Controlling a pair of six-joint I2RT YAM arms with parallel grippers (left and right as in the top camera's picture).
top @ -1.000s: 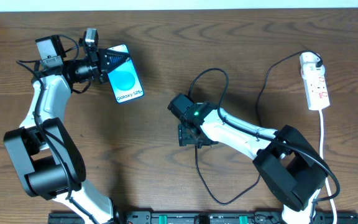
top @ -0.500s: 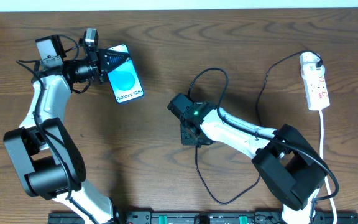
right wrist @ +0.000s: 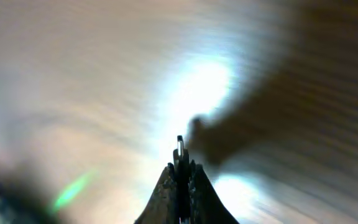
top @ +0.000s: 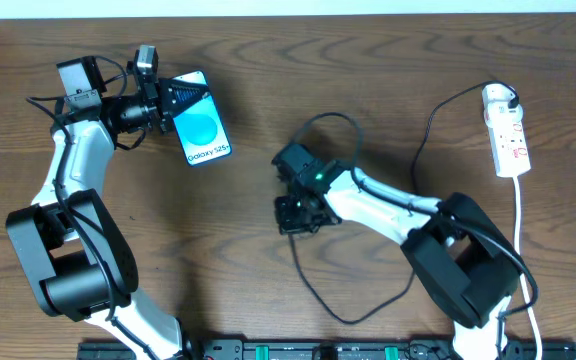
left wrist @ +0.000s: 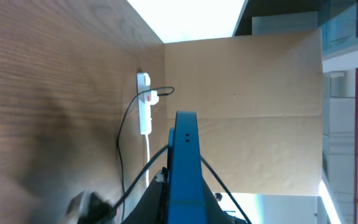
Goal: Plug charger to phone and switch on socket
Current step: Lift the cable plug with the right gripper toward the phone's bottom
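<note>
The phone (top: pixel 202 131), cyan screen up, is held off the table at the upper left by my left gripper (top: pixel 175 102), which is shut on its top end. In the left wrist view the phone (left wrist: pixel 185 167) shows edge-on as a blue slab between the fingers. My right gripper (top: pixel 294 214) sits mid-table, shut on the plug end of the charger (top: pixel 320 118), whose black cable loops round the arm. The right wrist view is blurred, but the small plug tip (right wrist: pixel 179 144) pokes out between my shut right gripper (right wrist: pixel 180 167). The white socket (top: pixel 507 133) lies at the far right.
The charger cable trails in a big loop toward the front edge (top: pixel 353 320) and runs up to the adapter (top: pixel 498 97) on the socket. A white cord (top: pixel 521 220) leaves the socket toward the front. The socket (left wrist: pixel 143 106) also shows far off in the left wrist view.
My right gripper has shut on the charger's plug end and shifted a little left, dragging the cable loop with it. The left arm and phone have not moved.
</note>
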